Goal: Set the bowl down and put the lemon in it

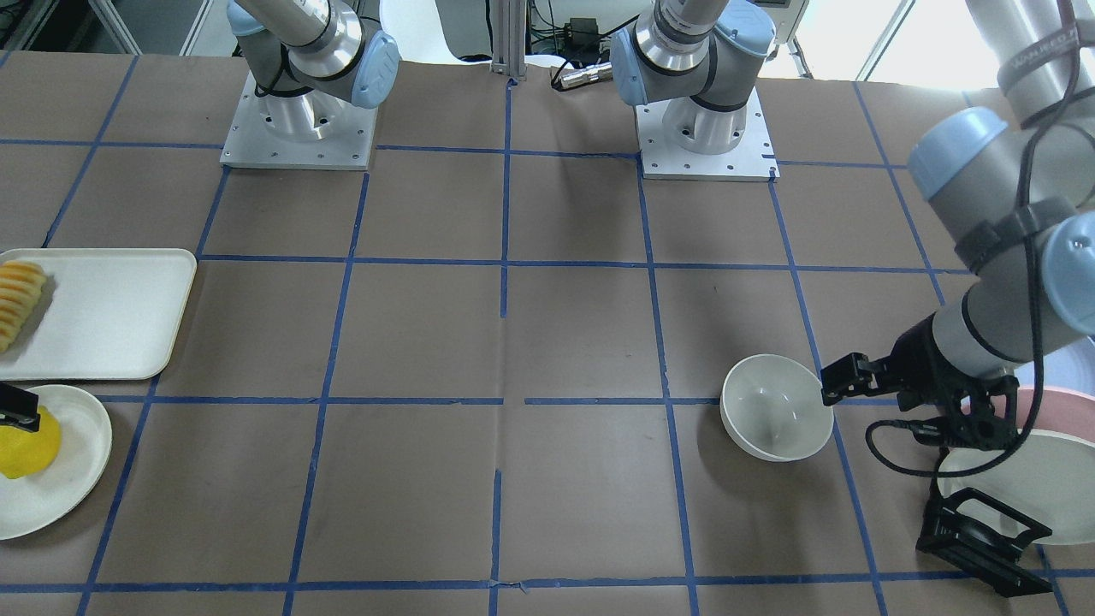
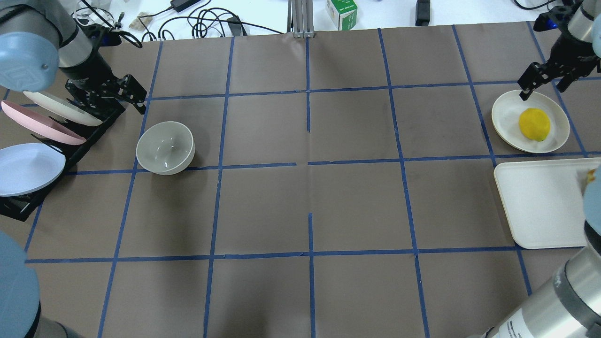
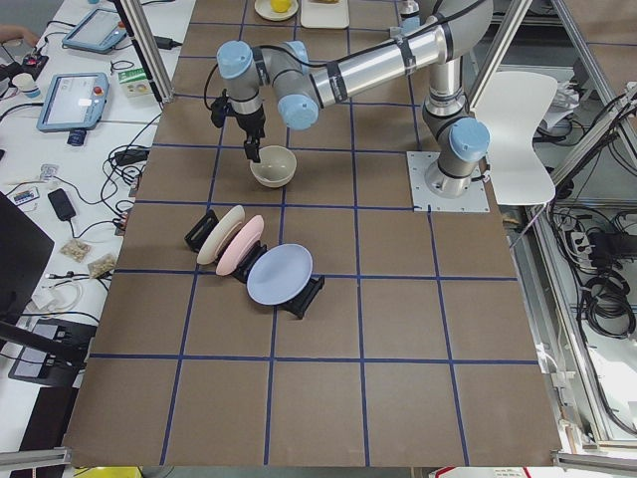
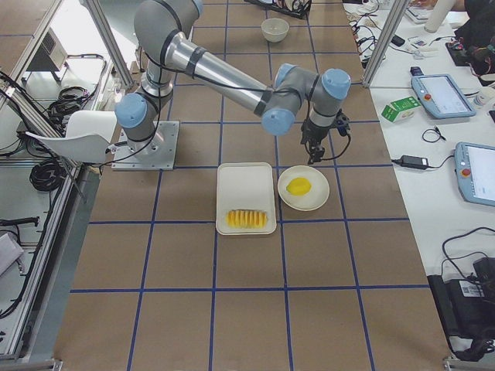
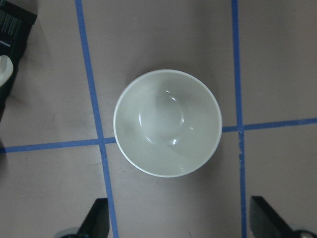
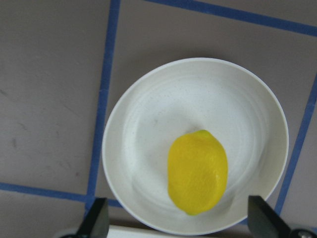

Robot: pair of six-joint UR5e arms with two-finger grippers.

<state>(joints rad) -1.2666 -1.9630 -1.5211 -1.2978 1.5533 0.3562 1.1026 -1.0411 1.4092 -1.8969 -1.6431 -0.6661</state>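
Overhead exterior view: the bowl (image 2: pixel 165 148) stands upright on the brown paper-covered table (image 2: pixel 310 202) at the left, its base straddling a blue tape line (image 2: pixel 253 165), and nothing is in it. Just to its left is a black dish rack (image 2: pixel 70 151) holding three tilted plates: an off-white one, a pink one and a pale blue one. The left gripper (image 5: pixel 182 223) hangs close to the bowl's far-left side, between bowl and rack. Its wrist camera looks straight down into the glossy interior, and its two fingers show wide apart at the bottom corners of that view with nothing between them.

Far across on the right, the lemon (image 2: pixel 534 124) lies on its side on a shallow off-white plate (image 2: pixel 504 112), a little off the plate's centre. The right gripper (image 2: pixel 543 85) hovers over the plate's far edge, clear of the fruit, with its fingers spread wide and holding nothing.

Just nearer than that plate lies an off-white rectangular tray (image 2: pixel 540 206). A row of yellow-orange fruit slices (image 1: pixel 19 299) sits at one end of it, seen best from the right camera.
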